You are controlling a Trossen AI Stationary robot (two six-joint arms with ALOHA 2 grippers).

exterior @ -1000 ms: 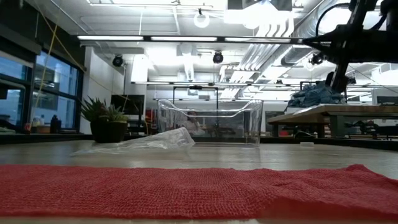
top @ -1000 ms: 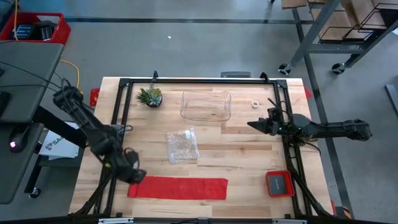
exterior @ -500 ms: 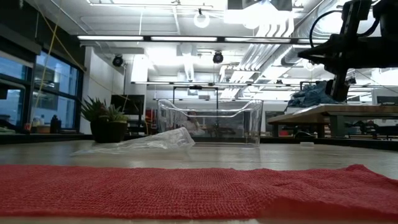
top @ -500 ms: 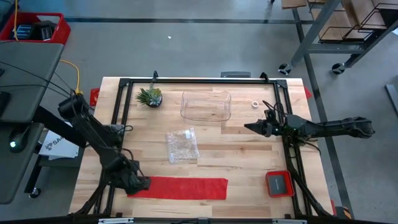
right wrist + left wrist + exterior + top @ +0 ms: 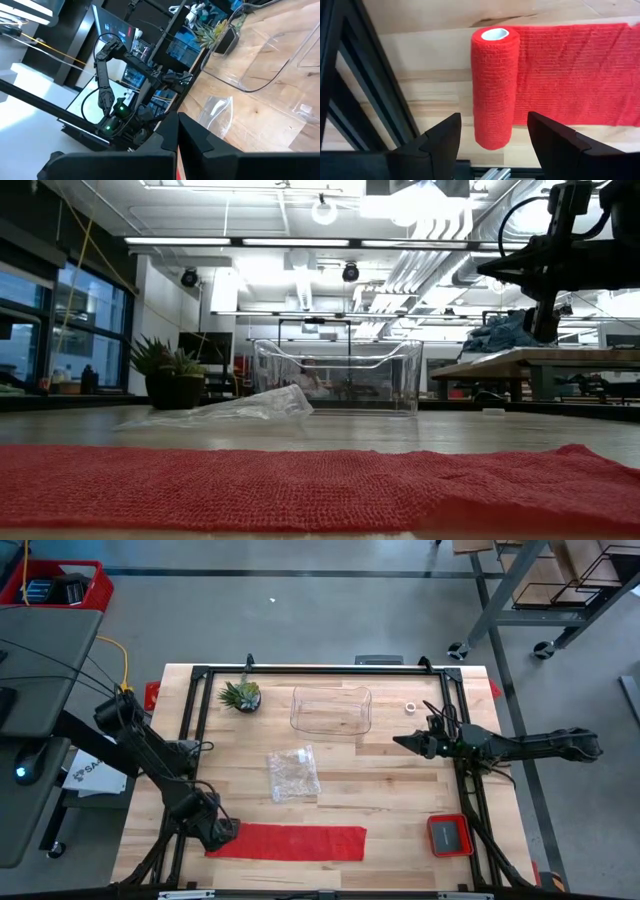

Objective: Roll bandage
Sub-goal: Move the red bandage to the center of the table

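The bandage (image 5: 300, 842) is a bright red strip lying flat along the table's near edge; it fills the foreground of the low view (image 5: 300, 485). Its left end is wound into a short roll (image 5: 492, 85) with a white core, resting on its side on the wood, with the flat strip (image 5: 570, 75) running off it. My left gripper (image 5: 222, 832) points down over that roll, open, one finger on either side of it (image 5: 493, 116) with a gap to each. My right gripper (image 5: 398, 743) hovers shut, level, above the table's right half, its closed fingers in the right wrist view (image 5: 177, 120).
A clear plastic bag (image 5: 292, 774) lies mid-table. A clear container (image 5: 331, 708), a small potted plant (image 5: 241, 695) and a small white ring (image 5: 410, 707) stand at the far side. A red square tray (image 5: 450, 835) sits near right. Black frame rails (image 5: 375, 90) run close beside the roll.
My left gripper has come down and toward the table's near edge, onto the bandage's rolled left end, turning about its own axis as it sank. The bandage has stayed in place.
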